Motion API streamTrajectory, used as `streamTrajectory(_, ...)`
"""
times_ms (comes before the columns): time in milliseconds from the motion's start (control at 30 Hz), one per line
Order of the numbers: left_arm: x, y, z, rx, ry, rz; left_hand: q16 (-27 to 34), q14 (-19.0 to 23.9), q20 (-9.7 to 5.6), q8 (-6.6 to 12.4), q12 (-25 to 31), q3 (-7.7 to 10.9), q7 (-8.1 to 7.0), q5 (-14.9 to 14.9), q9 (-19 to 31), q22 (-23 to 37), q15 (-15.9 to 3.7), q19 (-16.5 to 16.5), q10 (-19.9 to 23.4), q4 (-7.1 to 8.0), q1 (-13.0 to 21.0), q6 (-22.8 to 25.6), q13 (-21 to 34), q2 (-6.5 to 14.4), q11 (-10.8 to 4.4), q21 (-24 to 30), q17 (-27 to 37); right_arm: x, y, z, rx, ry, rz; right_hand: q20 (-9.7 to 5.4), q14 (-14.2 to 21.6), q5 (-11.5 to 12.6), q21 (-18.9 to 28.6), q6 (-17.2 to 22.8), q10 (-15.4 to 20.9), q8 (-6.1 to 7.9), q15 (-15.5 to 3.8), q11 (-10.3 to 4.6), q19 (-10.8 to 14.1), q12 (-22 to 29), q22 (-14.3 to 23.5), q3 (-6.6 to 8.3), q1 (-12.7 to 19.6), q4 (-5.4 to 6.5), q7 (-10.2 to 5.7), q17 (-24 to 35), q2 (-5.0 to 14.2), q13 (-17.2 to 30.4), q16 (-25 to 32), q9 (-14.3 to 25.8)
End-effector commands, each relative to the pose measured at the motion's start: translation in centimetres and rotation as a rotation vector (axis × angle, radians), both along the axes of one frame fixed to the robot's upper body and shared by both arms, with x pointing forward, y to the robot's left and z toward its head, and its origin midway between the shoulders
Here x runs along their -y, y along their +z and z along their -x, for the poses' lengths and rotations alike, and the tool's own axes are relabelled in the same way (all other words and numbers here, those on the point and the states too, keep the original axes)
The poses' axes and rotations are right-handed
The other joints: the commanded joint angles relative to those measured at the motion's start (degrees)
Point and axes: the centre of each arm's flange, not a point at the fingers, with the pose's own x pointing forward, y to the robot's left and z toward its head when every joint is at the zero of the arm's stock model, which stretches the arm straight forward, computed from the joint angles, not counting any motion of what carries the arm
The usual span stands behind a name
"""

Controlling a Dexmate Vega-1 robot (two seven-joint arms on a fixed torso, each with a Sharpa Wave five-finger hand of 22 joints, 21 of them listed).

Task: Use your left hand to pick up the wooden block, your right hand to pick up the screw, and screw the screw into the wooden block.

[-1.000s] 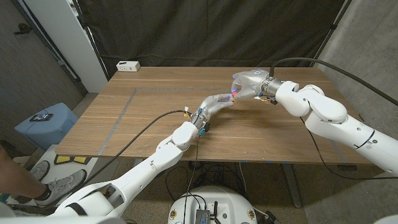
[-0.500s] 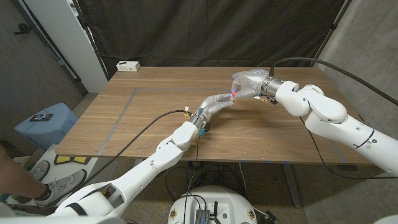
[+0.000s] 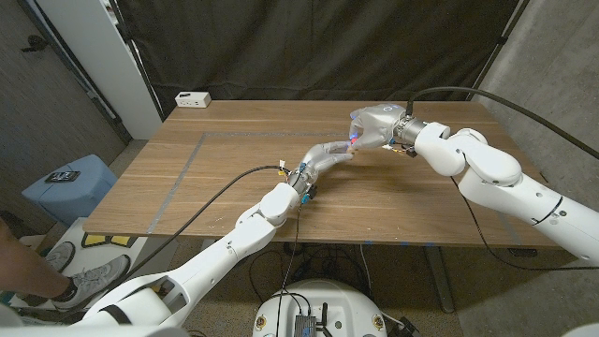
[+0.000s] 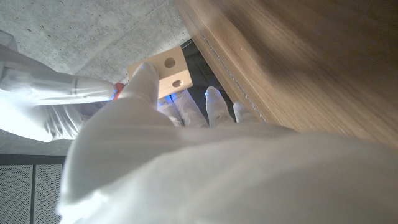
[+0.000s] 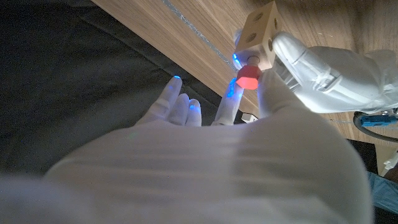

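The wooden block [image 5: 260,33] is up in the air over the far middle of the table [image 3: 225,168]. I hold it in my left hand [image 3: 329,153], with the fingers [image 4: 144,81] pinched on its sides. It is a small pale cube with round holes in its faces. I think it is light, hard and a bit smooth, so it could twist if I push off-centre. Holding the flat sides, away from the holes, looks best.

The screw [image 5: 248,77] has a red head and is pressed against one face of the block. My right hand [image 3: 374,125] is closing its fingertips [image 5: 231,106] on that head. It looks small and easy to drop, so I want to grip the head and turn slowly.

A white box [image 3: 193,98] sits at the far left corner.
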Motion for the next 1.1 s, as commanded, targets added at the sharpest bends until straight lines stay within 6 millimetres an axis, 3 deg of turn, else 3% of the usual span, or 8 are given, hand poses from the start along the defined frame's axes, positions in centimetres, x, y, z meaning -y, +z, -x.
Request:
streamTrajectory(33,0.08,-0.17,0.12,-0.003,-0.005,-0.001,-0.09,0.40,0.39,0.37,0.39,0.49,-0.02,0.29,0.09,0.15,-4.38,-0.01,0.52,0.03,0.14,0.36,0.30,0.59,0.04,0.54,0.16,0.11,-0.05,0.23,0.016,0.003,-0.027,-0.12,0.71,-0.04,0.31,1.01,0.82,0.66,-0.25,-0.12,0.86,0.43,-0.01,-0.35,0.03,0.07,0.19,0.20,0.33,0.12,0.67,0.37)
streamTrajectory(467,0.03,-0.30,0.30,-0.004,-0.007,-0.002,-0.08,0.42,0.36,0.40,0.40,0.58,0.07,0.30,0.09,0.15,-4.29,-0.01,0.55,0.02,0.12,0.44,0.33,0.62,0.04,0.53,0.16,0.01,-0.19,0.23,0.020,0.011,-0.048,-0.77,2.14,0.00,0.38,3.40,2.32,2.18,-1.03,-0.20,2.25,0.77,-0.02,-0.87,0.08,0.11,0.99,0.36,0.68,-0.04,1.17,0.93)
streamTrajectory(1100,0.10,-0.46,0.56,-0.003,-0.014,-0.002,-0.09,0.45,0.42,0.36,0.40,0.75,0.13,0.33,0.10,0.15,-4.22,0.06,0.53,0.00,0.09,0.36,0.36,0.67,0.01,0.55,0.14,-0.65,-0.35,0.29,0.021,0.005,-0.056,-0.98,2.40,-0.03,0.00,2.94,2.49,2.45,-1.37,-0.48,2.57,0.51,-0.02,-1.84,-1.11,0.53,3.14,0.51,0.17,-0.21,1.07,1.22)
